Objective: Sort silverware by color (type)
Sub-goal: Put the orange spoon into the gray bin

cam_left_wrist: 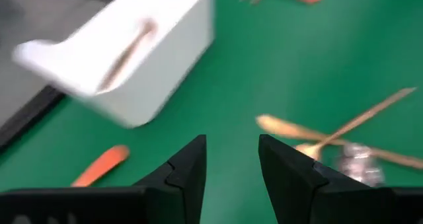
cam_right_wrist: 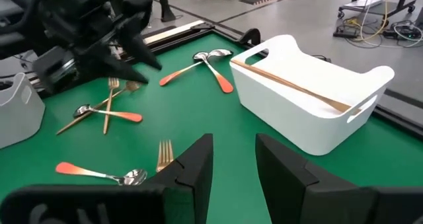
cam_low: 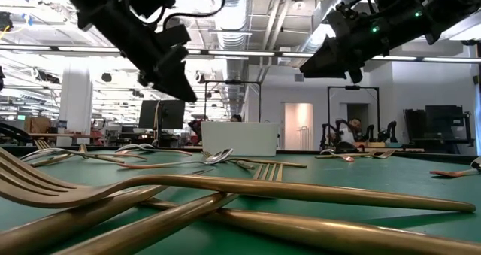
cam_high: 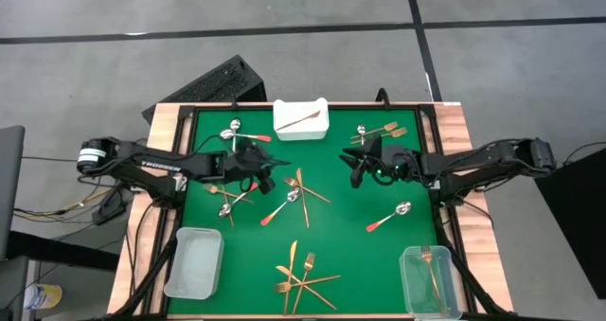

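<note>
The silverware lies scattered on the green mat (cam_high: 417, 169). Red-handled spoons lie at the far left (cam_high: 237, 132), the middle (cam_high: 281, 207) and the right (cam_high: 388, 217). Gold forks lie at the far right (cam_high: 379, 132) and in a crossed pile at the near middle (cam_high: 303, 278). My left gripper (cam_high: 265, 174) is open and empty above the mat, left of centre; its wrist view shows its spread fingers (cam_left_wrist: 231, 164). My right gripper (cam_high: 358, 169) is open and empty above the mat, right of centre; it also shows in its wrist view (cam_right_wrist: 234, 164).
A white tray (cam_high: 317, 127) at the far middle holds one copper piece (cam_right_wrist: 297, 85). A pale grey bin (cam_high: 194, 261) stands at the near left. A clear bin (cam_high: 414, 283) at the near right holds a gold fork (cam_high: 431, 269). Gold pieces (cam_high: 303, 184) lie crossed between the grippers.
</note>
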Robot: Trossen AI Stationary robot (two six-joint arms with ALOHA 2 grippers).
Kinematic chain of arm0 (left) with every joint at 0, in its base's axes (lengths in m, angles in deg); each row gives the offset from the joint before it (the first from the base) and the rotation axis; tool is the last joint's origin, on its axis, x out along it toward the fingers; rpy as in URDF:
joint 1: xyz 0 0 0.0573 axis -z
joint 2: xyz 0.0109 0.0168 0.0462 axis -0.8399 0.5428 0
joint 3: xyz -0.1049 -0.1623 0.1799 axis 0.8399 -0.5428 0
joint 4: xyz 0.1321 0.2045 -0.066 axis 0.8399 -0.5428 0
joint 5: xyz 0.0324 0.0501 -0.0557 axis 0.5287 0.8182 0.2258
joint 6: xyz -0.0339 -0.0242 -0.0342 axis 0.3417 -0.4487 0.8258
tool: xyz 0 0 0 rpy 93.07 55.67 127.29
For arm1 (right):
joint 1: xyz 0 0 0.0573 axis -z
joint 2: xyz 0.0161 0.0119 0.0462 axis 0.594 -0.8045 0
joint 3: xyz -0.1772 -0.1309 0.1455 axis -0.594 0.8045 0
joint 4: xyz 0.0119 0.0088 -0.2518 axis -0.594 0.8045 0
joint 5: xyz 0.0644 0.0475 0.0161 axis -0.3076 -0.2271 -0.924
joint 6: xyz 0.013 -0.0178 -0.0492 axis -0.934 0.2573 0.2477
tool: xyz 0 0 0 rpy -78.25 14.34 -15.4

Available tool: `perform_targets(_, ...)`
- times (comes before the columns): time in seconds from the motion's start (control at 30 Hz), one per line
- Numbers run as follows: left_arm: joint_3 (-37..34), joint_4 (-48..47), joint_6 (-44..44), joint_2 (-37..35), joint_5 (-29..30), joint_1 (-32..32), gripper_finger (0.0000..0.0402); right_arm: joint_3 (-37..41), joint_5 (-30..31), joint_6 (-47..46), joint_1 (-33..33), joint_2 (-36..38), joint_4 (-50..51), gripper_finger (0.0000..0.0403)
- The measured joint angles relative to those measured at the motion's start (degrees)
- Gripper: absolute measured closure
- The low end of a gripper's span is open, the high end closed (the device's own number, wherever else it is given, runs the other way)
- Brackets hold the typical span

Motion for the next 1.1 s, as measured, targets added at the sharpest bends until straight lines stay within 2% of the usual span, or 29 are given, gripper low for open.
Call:
perform_targets(0.13, -4.4, 12.7, -2.3, 0.0, -6.3, 1.0, 0.0276, 0.0, 0.0, -2.5, 0.0, 0.0, 0.1, 0.0267)
perform_targets(0.27, -7.1, 18.2, -3.4, 0.0, -8.1, 2.6, 0.0276, 0.0, -0.6, -2.5, -1.5, -1.7, -0.1, 0.0267)
perform_targets(0.67, -7.3, 17.9, -6.5, 0.0, -6.6, 3.6, 0.0276, 0.0, -0.2, -5.5, -2.3, -12.5, -6.6, 0.0267)
perform_targets(0.87, -7.3, 17.9, -17.9, 0.0, -5.6, 1.1, 0.0276, -1.7, -0.1, -4.3, 2.2, -10.1, -2.2, 0.0267)
perform_targets(1.0, -6.6, 18.2, -26.4, 0.0, -5.6, -3.8, 0.0276, -4.1, -0.2, 0.3, 7.3, -7.0, 2.1, 0.0267)
perform_targets(1.1, -5.2, 18.4, -28.7, 0.0, -6.4, -8.6, 0.0276, -6.3, -2.3, 3.4, 11.3, -5.7, 4.8, 0.0267)
